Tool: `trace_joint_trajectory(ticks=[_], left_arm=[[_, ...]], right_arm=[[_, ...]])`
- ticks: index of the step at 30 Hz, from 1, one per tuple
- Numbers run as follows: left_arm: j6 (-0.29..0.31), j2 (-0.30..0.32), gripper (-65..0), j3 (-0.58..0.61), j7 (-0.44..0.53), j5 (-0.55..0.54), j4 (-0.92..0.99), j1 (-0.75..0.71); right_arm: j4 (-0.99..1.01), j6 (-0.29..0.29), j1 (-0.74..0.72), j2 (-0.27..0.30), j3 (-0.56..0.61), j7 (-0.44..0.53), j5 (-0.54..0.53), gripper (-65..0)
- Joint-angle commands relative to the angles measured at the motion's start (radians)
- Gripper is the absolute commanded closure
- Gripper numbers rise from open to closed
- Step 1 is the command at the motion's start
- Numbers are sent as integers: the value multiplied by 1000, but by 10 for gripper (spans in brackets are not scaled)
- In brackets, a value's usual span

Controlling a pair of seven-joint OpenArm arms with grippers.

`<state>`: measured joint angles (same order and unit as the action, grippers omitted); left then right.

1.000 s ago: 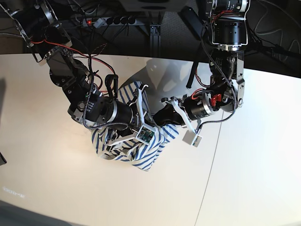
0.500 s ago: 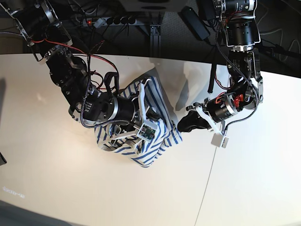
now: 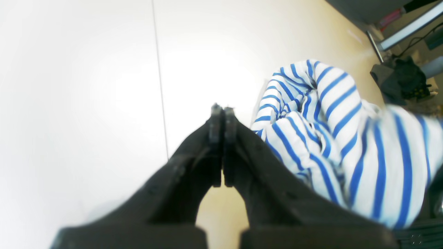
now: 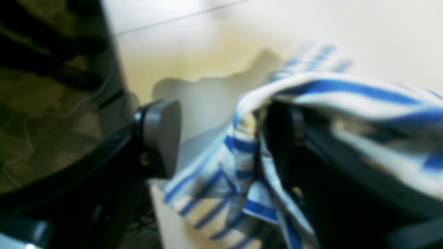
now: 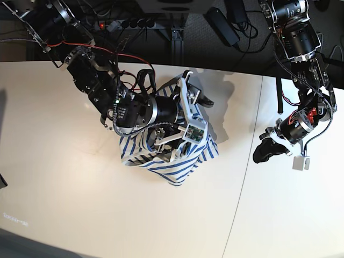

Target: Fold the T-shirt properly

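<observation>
The left pincer has pulled away right, pressed closed and empty. The right pincer has just spread wide, cloth draped over one finger. The T-shirt sits bunched mid-tabletop, unfolded.

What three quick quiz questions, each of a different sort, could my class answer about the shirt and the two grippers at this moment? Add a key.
1. True or false: the left gripper is clamped on the T-shirt.
2. Multiple choice: the T-shirt lies (a) spread flat, (b) bunched in a heap, (c) hanging off the table.
3. Fill in: cloth hangs over one finger of the ____ gripper.

Key
1. False: its jaws are shut on nothing, away from the shirt, beyond the table's seam.
2. b
3. right: its jaws stand apart, with striped cloth draped over one finger.
</observation>
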<state>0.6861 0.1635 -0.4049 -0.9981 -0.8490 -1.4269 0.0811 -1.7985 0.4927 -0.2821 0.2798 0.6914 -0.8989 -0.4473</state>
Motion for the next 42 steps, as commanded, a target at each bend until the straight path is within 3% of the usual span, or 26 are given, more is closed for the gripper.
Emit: trace_joint_trajectory(ticks=[1,9,18,23,33,35,38,39,42], left_arm=[[12,8,0,2,14,-23,-19,18],[12,9,0,2,13,-27,-19,13],[12,10,0,2,13,-26,-19,13],[12,32,0,0,13,-26,-19,13],[12,103,0,-2,10,-26,-19,13],[12,109,0,-2,10,-26,-19,13],[12,120,0,-2,6,-26,-19,13],[12,123,0,-2,3,-26,-19,13],[12,133,0,-2,-10,-27,-19,13]], right_arm=[[-14,57,-19,-4,14,27,-13,-392],[-14,56,-25,-82,57,34,-6,-392],[-14,55,-28,-154,43,35,133,-392],[-16,55,-28,-192,43,35,133,-392],[-26,53,-107,-206,29,35,124,-386],[-34,54,-128,-206,0,33,126,-313],[-51,54,-142,-205,-89,-21,143,-45],[-60,54,-142,-205,-129,-47,156,0],[-73,54,-142,-177,-257,-89,138,0]])
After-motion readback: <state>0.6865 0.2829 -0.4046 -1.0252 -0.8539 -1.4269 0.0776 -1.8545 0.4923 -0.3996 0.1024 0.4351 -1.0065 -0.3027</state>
